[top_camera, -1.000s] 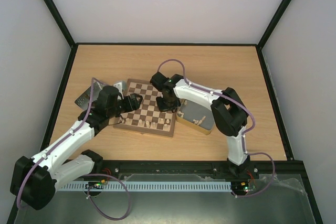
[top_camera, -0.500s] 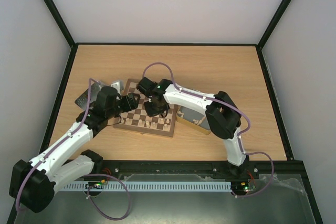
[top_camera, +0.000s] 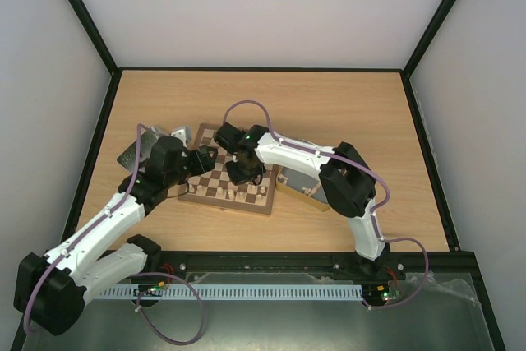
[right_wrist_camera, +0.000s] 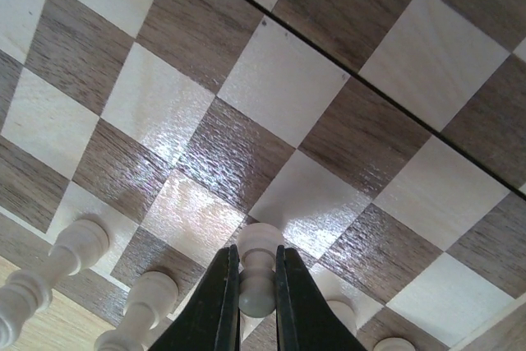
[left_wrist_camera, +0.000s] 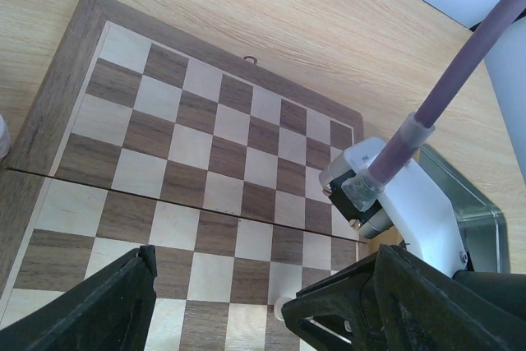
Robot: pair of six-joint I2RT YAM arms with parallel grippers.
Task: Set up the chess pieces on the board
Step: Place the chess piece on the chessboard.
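The board point(top_camera: 215, 183) lies at the table's middle, with several pale chess pieces point(top_camera: 238, 193) standing along its near edge. My right gripper point(top_camera: 244, 172) hangs over the board's near half. In the right wrist view it point(right_wrist_camera: 256, 265) is shut on a pale pawn point(right_wrist_camera: 260, 241), held just above a dark square of the board point(right_wrist_camera: 279, 96) beside other pale pieces point(right_wrist_camera: 78, 244). My left gripper point(top_camera: 205, 159) hovers over the board's left part. Its jaws point(left_wrist_camera: 218, 293) stand open and empty above the squares point(left_wrist_camera: 189, 145), close to one pale piece point(left_wrist_camera: 283, 308).
A gold tin point(top_camera: 308, 180) holding pale pieces touches the board's right side and also shows as the tin point(left_wrist_camera: 472, 203) in the left wrist view. A small grey tray point(top_camera: 133, 154) lies left of the board. The right arm point(left_wrist_camera: 411, 195) reaches across the board's far right.
My right gripper has moved left over the board, from near its right edge toward the middle, staying shut. The left arm has shifted slightly left.
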